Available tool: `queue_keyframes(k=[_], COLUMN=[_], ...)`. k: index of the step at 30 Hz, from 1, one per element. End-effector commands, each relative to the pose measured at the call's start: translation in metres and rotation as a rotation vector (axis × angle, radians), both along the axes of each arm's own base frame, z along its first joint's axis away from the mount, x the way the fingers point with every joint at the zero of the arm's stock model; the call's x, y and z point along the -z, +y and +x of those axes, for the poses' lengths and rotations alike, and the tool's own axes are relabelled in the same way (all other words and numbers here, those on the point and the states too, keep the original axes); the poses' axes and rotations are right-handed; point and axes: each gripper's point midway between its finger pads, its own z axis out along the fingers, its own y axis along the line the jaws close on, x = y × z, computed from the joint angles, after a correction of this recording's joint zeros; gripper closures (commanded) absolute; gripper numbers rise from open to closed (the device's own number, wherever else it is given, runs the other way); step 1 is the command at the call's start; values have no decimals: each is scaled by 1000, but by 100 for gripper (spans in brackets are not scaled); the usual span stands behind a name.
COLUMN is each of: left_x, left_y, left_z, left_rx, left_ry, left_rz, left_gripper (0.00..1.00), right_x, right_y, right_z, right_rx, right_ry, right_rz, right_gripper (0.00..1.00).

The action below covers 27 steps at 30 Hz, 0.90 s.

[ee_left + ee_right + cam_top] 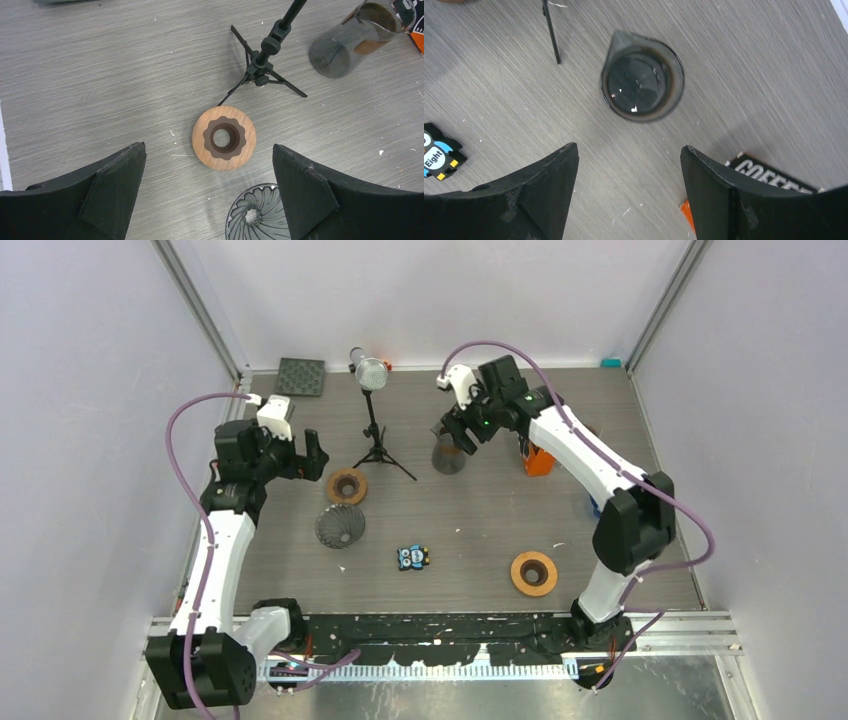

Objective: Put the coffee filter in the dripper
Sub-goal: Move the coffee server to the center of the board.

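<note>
The dripper [340,526] is a ribbed, clear dark-glass cone lying on the table at the left; its rim [257,215] shows at the bottom edge of the left wrist view. My left gripper [313,455] hovers open over the table [208,150], just behind a wooden ring [224,138] and the dripper, holding nothing. My right gripper [462,435] is open and empty [629,147], above a smoky glass carafe [642,82]. The coffee filter is out of view.
A microphone on a black tripod [375,430] stands between the arms. An orange coffee box [538,460] sits right of the carafe [449,453]. A second wooden ring [534,573], a penguin toy [413,557] and a black square mat [301,377] lie around.
</note>
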Motion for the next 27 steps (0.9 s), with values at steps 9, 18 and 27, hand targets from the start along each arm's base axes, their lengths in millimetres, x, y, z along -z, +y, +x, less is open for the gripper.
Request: queue_keyframes(k=[9, 18, 27], left_x=[-7, -5, -4], left_y=[1, 2, 0], left_z=[5, 6, 6], left_rx=[11, 8, 18], left_ry=[-11, -2, -5], left_rz=[-15, -18, -31], left_gripper=[0, 0, 0], right_x=[15, 38, 55], right_y=[44, 47, 46], right_z=[17, 25, 18], right_rx=[-186, -224, -252], right_ry=[41, 87, 121], right_rz=[-74, -138, -188], right_gripper=[33, 45, 58])
